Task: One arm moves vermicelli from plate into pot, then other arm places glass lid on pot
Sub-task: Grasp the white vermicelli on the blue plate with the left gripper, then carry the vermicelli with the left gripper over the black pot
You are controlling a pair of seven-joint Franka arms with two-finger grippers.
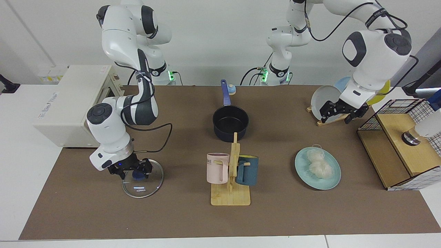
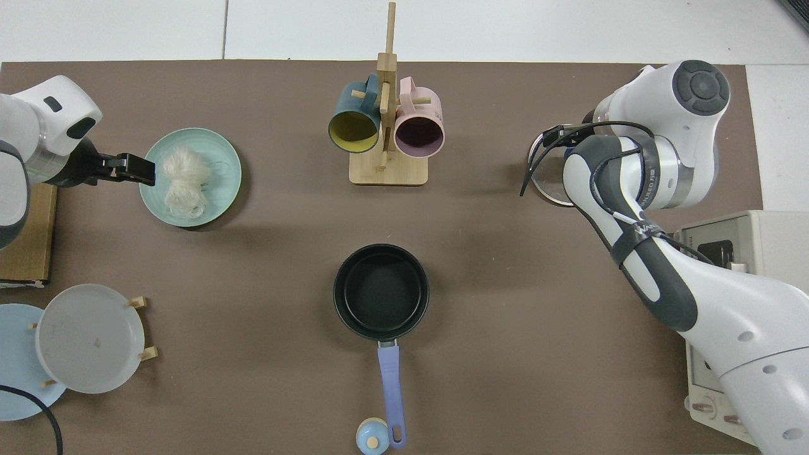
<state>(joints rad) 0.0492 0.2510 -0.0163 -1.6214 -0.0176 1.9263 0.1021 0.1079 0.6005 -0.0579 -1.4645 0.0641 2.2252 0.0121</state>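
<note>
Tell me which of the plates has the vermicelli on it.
The aqua-green plate lying flat on the table, alone, holds the vermicelli. The grey plate, pale blue plate and yellow plate stand on edge in the wooden rack, bare.

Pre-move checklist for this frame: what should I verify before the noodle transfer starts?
1. Both vermicelli nests on the aqua plate: ok.
2. Pot upright and empty: ok.
3. Left hand open: ok.
4. Left hand over the vermicelli: not ok; the top view shows it beside the plate's rim.
5. Glass lid flat on the table: ok.
6. Right hand gripping the lid's knob: not ok; it is still open.
</note>
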